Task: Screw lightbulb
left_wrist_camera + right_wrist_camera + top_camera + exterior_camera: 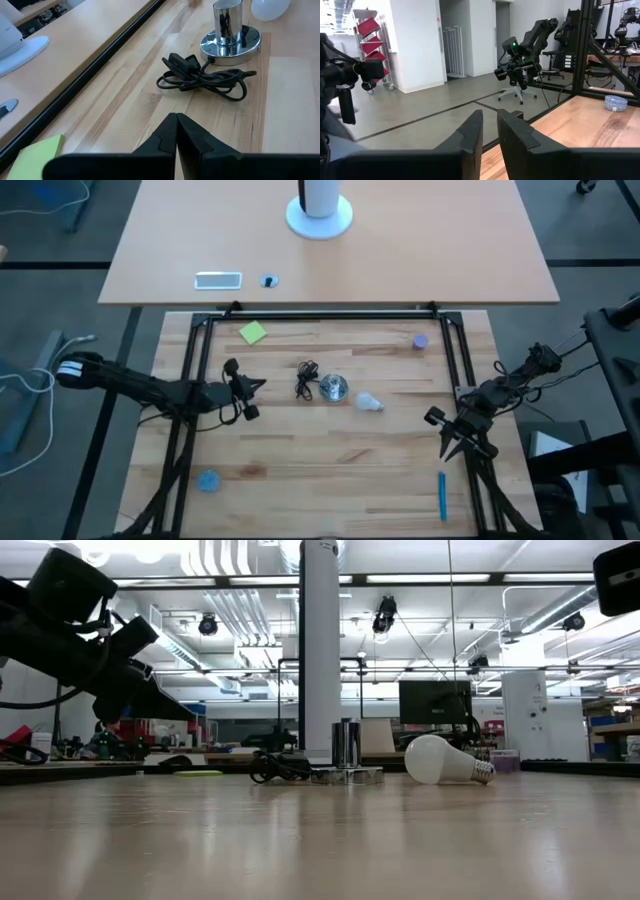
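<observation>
The lightbulb (369, 402) lies on its side near the middle of the table, its round end beside the shiny socket base (333, 388). In the low view the lightbulb (440, 760) points its threaded end away from the socket (346, 753). A coiled black cord (306, 379) lies left of the socket. My left gripper (255, 395) hovers left of the cord, shut and holding nothing; its wrist view shows the fingers (176, 120) closed together, facing the cord (205, 77). My right gripper (458, 448) hangs near the table's right edge, its fingers (490, 117) a narrow gap apart around nothing.
A green sticky note (253, 332) lies at the far left and a small purple disc (420, 340) at the far right. A blue round object (208, 480) sits near the front left, a blue pen (442, 495) near the front right. A black frame (320, 313) borders the table.
</observation>
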Available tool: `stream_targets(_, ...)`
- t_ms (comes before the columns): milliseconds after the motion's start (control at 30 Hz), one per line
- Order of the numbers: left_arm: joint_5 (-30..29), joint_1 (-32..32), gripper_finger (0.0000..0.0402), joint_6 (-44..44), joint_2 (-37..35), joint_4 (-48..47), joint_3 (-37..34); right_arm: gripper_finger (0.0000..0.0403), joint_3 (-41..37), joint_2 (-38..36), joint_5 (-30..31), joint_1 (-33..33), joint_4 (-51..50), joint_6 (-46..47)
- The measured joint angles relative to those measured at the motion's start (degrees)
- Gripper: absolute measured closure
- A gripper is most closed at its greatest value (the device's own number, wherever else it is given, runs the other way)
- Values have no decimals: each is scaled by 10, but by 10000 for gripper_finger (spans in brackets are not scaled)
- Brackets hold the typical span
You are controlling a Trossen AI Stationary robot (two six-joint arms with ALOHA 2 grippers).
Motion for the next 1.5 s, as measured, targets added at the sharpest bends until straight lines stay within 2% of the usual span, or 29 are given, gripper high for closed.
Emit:
stream_targets(533, 0, 0, 401, 0, 0, 0, 0, 336, 0, 0, 0, 0, 0, 0)
stream_targets(900, 0, 0, 401, 0, 0, 0, 0, 354, 0, 0, 0, 0, 0, 0)
stream_targets(1067, 0, 0, 401, 0, 0, 0, 0, 350, 0, 0, 0, 0, 6, -59)
stream_targets(1100, 0, 0, 401, -10, 0, 4, 0, 348, 0, 0, 0, 0, 4, -67)
stream_targets(1200, 13, -1, 401, -133, 0, 80, 0, 342, 0, 0, 0, 0, 10, -117)
stream_targets(1300, 44, -1, 401, -209, -7, 168, 0, 338, -1, 0, 0, 0, 19, -135)
stream_targets(1367, 112, -2, 401, -198, -8, 229, 2, 336, -1, 0, 22, -2, 68, -139)
stream_targets(1400, 158, -2, 401, -176, -8, 253, 8, 336, 0, 0, 59, -4, 91, -141)
stream_targets(1500, 274, -3, 401, -92, -8, 284, 59, 340, 9, 0, 233, -14, 107, -124)
